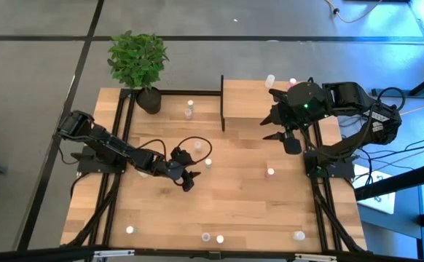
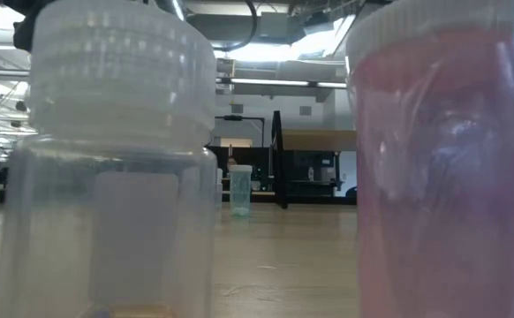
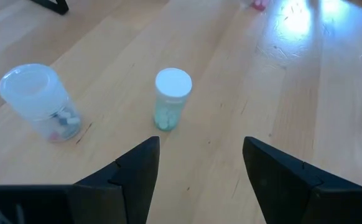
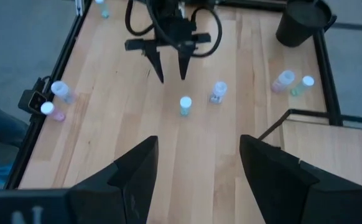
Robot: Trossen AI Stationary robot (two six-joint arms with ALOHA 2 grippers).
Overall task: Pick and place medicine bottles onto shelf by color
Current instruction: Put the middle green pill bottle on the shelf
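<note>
**Both grippers standing open and empty, bottles scattered across the table**

The wooden table (image 1: 234,196) is filling most of the high view, with a black frame running along its edges. The shelf (image 1: 245,102) is sitting at the far edge of the table, right of centre, with two medicine bottles (image 1: 270,80) standing on its far right part, both white-capped, one of them pink. A potted plant (image 1: 138,62) is standing at the far left corner.

The right arm is reaching over the shelf's right end, and the right gripper (image 1: 278,127) is hanging above the table just in front of the shelf, its fingers spread wide and holding nothing. In its wrist view the fingers (image 4: 131,174) are framing bare tabletop, with the shelf's corner to one side.

The left arm is stretching from the left edge toward the middle of the table. The left gripper (image 1: 189,169) is hovering low, its fingers (image 3: 137,174) standing apart and empty, pointing at a green-tinted bottle (image 3: 170,98) with a white cap that is standing upright just ahead of them, untouched. A clear bottle (image 3: 41,102) is standing near it, off to one side.

Other bottles are standing well apart: two near the plant (image 1: 189,110), a pink one (image 1: 270,172) right of centre, and several along the near edge (image 1: 212,238). In the low view two of these, a clear bottle (image 2: 116,168) and a pink bottle (image 2: 447,168), are looming right before the camera.
</note>
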